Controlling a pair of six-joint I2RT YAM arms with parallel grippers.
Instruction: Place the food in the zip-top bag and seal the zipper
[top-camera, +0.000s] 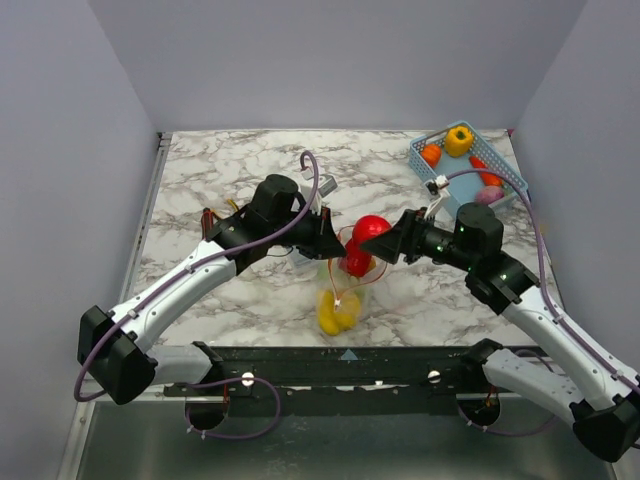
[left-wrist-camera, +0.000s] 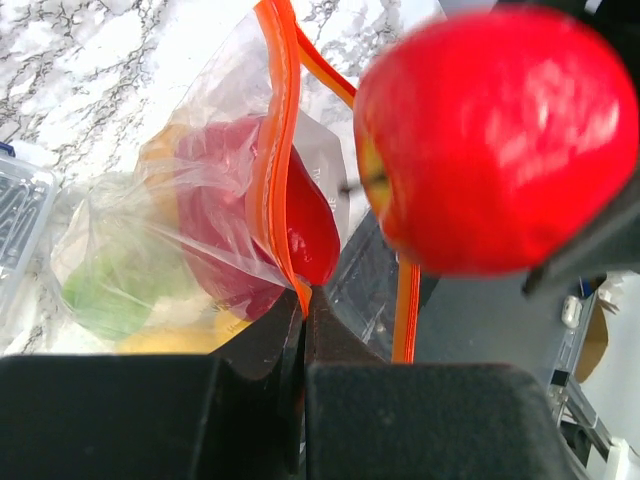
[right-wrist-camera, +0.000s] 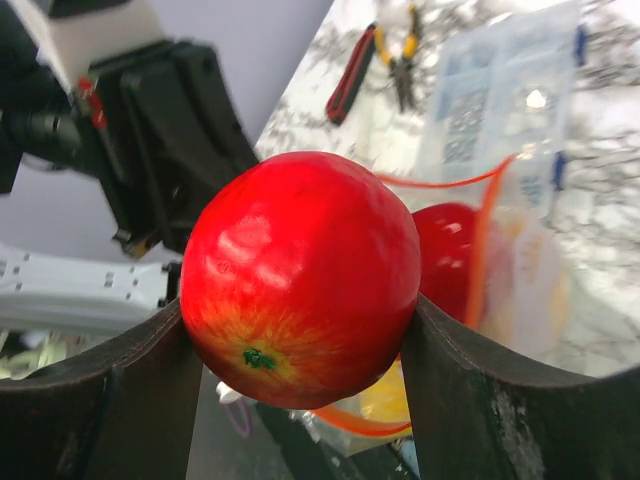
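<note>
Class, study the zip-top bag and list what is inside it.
Inside the zip-top bag lie a red piece, a green piece and yellow pieces. Crinkled plastic and overlap hide their exact shapes and anything beneath them. The apple is outside, held by the right gripper.

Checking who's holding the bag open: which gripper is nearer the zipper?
Left. The left gripper is shut on the zipper; the right gripper holds a red apple by the bag mouth.

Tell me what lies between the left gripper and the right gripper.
In the top view, the red apple, held by the right gripper, sits at the zip-top bag's open mouth, whose zipper the left gripper pinches.
</note>
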